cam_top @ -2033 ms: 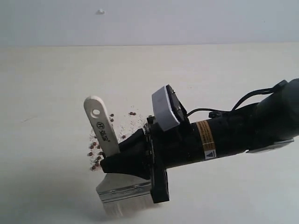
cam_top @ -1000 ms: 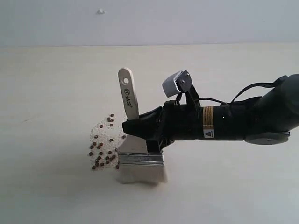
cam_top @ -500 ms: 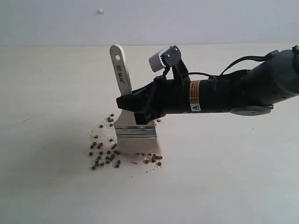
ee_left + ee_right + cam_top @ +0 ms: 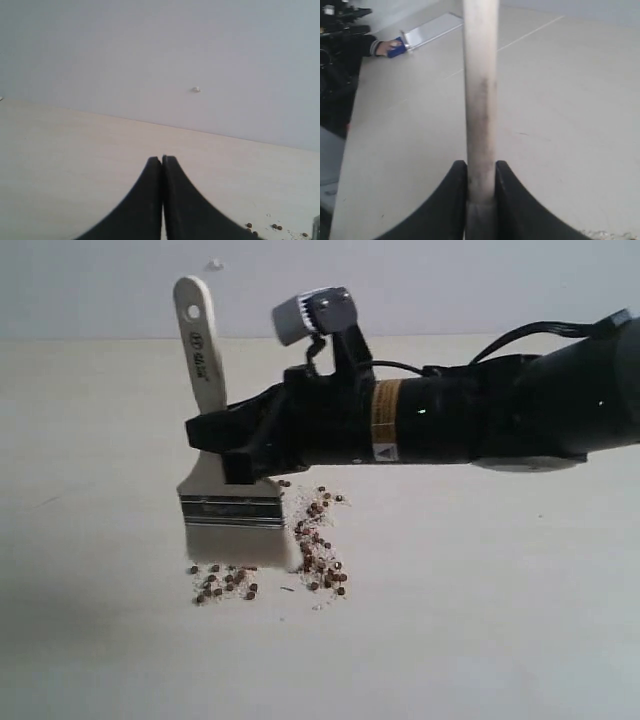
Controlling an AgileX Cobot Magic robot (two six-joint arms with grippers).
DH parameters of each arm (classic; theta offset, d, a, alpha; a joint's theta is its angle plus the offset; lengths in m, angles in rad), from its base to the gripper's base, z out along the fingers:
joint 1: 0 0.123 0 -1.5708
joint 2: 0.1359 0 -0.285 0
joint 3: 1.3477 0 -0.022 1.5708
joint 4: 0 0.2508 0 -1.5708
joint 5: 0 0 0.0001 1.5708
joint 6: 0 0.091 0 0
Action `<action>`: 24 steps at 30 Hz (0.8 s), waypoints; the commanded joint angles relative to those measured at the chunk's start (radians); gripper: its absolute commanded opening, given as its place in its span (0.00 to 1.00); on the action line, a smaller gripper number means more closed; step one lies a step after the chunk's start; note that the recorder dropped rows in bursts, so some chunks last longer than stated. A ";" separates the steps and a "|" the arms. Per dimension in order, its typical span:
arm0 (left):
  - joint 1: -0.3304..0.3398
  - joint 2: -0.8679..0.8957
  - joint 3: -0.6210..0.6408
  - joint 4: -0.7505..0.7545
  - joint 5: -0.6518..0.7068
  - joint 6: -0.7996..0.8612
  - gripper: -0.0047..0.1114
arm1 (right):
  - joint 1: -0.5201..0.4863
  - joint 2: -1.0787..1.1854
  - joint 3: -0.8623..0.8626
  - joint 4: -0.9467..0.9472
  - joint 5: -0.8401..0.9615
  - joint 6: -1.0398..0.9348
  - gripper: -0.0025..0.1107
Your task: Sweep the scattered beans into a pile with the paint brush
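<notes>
Pale cream surface (image 4: 480,640) running back to a grey wall (image 4: 450,285). Stretched in from the right edge, low and nearly level: black right arm (image 4: 470,420) with a yellow label. Paint brush (image 4: 232,508) upright, left of the middle, wooden handle leaning slightly left, silver ferrule below it, white bristles pointing down, tips clearly above the surface, not touching it. Right fingers (image 4: 222,432) clenched on the handle just above the ferrule, one on each side. Left fingers (image 4: 145,200) pressed tight together, nothing between them. Beans (image 4: 318,548) in two loose clusters well back from the far edge: one streak by the bristles' right corner, one short row just in front of the bristles, both mixed with whitish crumbs.
</notes>
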 commanded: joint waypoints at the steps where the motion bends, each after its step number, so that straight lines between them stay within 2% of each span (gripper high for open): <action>1: -0.005 -0.007 0.003 0.005 -0.003 -0.009 0.04 | 0.232 0.023 -0.007 0.704 0.206 -0.474 0.02; 2: -0.005 -0.007 0.003 0.005 -0.003 -0.009 0.04 | 0.265 0.033 -0.007 0.820 0.189 -0.555 0.02; 4: -0.005 -0.007 0.003 0.005 -0.003 -0.009 0.04 | 0.403 0.087 -0.009 1.334 0.038 -0.872 0.02; 7: -0.005 -0.007 0.003 0.005 -0.003 -0.009 0.04 | 0.501 0.149 -0.026 1.573 -0.063 -0.974 0.02; 10: -0.005 -0.007 0.003 0.005 -0.003 -0.009 0.04 | 0.549 0.215 -0.066 1.702 -0.063 -1.059 0.02; 17: -0.005 -0.007 0.003 0.005 -0.003 -0.009 0.04 | 0.554 0.250 -0.088 1.722 -0.063 -1.086 0.02; 24: -0.005 -0.007 0.003 0.005 -0.003 -0.009 0.04 | 0.554 0.250 -0.088 1.830 -0.052 -1.243 0.02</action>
